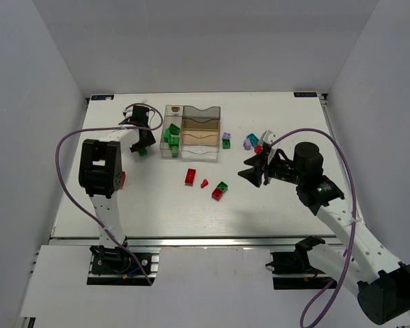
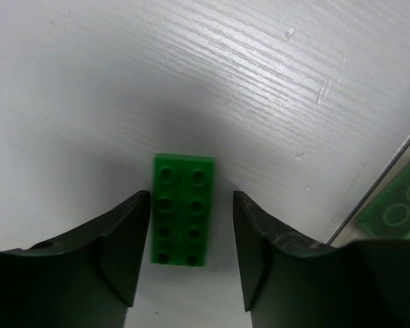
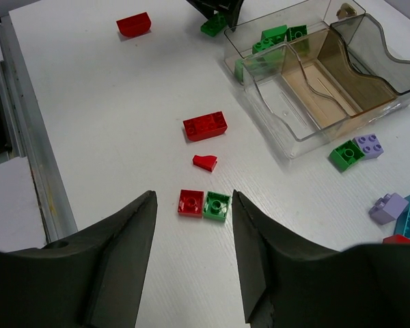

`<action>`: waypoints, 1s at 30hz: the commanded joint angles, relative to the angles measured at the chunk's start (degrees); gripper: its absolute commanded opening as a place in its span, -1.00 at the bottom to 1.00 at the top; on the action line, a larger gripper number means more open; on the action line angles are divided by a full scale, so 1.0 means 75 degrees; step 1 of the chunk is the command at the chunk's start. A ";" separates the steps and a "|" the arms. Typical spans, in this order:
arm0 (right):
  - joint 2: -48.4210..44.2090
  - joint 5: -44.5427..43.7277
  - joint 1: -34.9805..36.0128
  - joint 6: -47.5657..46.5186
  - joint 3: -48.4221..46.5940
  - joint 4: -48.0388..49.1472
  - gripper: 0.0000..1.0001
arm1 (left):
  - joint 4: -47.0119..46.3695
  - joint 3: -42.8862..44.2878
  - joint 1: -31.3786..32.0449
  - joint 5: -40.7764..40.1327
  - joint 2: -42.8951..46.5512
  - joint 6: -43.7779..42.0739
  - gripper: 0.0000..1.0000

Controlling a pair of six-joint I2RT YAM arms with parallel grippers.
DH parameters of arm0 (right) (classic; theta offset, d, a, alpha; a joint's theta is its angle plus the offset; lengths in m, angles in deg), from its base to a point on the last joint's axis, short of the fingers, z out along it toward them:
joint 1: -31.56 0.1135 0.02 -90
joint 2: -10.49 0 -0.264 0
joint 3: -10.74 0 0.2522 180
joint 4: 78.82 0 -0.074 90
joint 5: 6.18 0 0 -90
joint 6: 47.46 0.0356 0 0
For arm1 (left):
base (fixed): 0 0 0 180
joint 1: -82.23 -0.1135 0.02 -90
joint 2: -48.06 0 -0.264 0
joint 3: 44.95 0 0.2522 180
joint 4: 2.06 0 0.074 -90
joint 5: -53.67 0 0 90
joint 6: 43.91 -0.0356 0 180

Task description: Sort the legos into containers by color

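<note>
Bright, even light; a soft shadow lies ahead of the left tool [image 2: 190, 205].

Both arms: white tubular links, black joint housings. left arm [image 1: 101, 171]: red brick on the table beside the housing. right arm [image 1: 307, 162]: green light behind the wrist. lilac cable [image 1: 68, 147] loops along each. fingers [image 2: 116, 253]: matte black, curved inner faces, scuffed edges, one small round hole near the base.

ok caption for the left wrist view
Left gripper fingers open astride a flat green eight-stud plastic brick on the white table.
</note>
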 commanded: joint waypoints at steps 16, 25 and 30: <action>-0.0033 0.0044 -0.0169 -0.0066 0.0133 0.0301 0.06 | -0.2024 -0.1783 0.0135 0.2360 0.3454 -0.1323 -1.00; 0.0002 0.0371 -0.0228 -0.0241 0.0356 0.0606 0.09 | -0.2133 -0.0873 0.0358 0.4250 0.2463 -0.1359 -0.89; 0.0014 0.0735 -0.0263 -0.0698 0.0438 0.0477 0.26 | -0.1909 -0.0307 0.0546 0.4029 0.1583 -0.1265 -0.26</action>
